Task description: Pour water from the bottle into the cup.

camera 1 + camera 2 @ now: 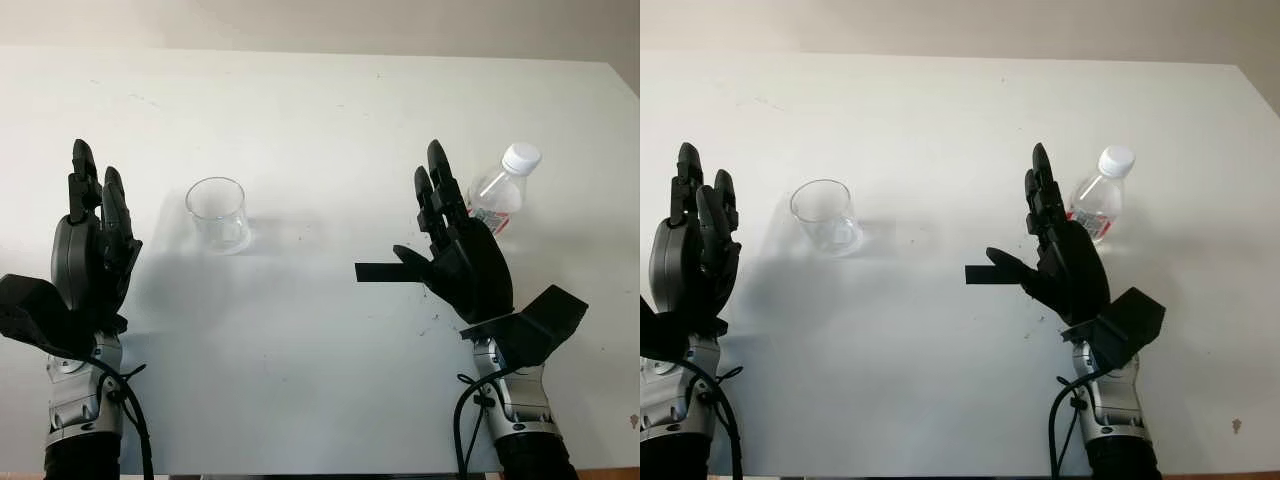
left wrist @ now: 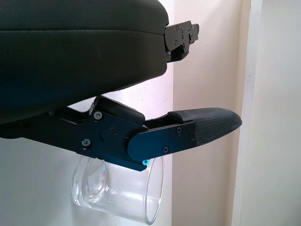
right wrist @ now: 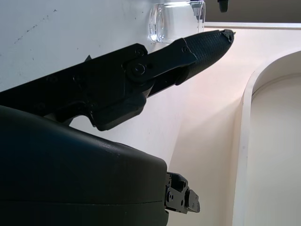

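Hovering open near the table's front edge: left hand beside cup, right hand just short of bottle; likely light, thin, slippery, best gripping mid-body

Bare table is seen between the cup and the bottle, which stand well apart. The open right hand is held just beside the bottle, nothing between them. The open left hand is held near the cup, a bare gap between.
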{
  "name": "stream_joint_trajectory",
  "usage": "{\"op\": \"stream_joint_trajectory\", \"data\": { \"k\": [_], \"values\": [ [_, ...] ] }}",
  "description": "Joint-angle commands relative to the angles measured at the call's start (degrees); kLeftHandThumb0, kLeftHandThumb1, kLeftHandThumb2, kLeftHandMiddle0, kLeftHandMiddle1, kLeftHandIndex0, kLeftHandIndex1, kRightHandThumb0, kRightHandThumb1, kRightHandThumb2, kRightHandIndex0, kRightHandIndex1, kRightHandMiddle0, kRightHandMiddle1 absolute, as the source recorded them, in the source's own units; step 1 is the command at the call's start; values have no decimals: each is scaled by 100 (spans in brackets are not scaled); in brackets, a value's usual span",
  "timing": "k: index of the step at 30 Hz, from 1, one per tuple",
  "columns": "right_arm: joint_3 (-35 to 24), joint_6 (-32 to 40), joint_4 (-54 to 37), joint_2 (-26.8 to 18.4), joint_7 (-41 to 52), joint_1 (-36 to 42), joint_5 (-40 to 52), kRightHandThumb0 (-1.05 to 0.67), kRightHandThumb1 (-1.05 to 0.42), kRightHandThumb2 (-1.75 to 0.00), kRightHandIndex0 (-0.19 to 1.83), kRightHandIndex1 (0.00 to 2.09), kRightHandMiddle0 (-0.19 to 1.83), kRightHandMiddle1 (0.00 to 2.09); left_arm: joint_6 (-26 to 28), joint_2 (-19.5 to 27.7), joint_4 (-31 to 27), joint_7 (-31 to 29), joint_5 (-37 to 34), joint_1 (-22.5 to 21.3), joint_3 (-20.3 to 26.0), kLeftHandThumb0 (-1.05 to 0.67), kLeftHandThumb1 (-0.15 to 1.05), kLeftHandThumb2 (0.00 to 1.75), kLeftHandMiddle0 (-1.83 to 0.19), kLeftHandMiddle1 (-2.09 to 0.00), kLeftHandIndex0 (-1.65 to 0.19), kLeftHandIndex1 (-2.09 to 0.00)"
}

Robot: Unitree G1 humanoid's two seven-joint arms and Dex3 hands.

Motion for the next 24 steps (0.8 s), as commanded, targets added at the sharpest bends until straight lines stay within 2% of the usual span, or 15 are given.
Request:
{"op": "stream_joint_trajectory", "data": {
  "k": [1, 13, 16, 24],
  "values": [
    [11, 39, -75, -6, 15, 52, 13, -87, -97, -5, -19, 0, -19, 0, -23, 37, -44, 27, 11, 11, 9, -78, 105, 62, 13, -6, 19, -5],
    [68, 136, -119, -84, 133, 42, 6, -90, -97, -6, -19, 0, -19, 0, -51, 3, -29, 40, 17, -2, -26, -78, 105, 63, 13, -5, 19, -4],
    [150, 411, -547, -111, 461, -2, 284, -91, -97, -5, -19, 0, -19, 0, -40, -2, -51, 58, 1, 16, -25, -79, 105, 63, 13, -5, 19, -4],
    [73, 1339, -1704, -647, 1670, -435, 1395, -96, -99, -6, -19, 0, -19, 0, -133, -60, 1, 14, -26, 62, -44, -79, 105, 64, 15, -5, 19, -3]
  ]
}}
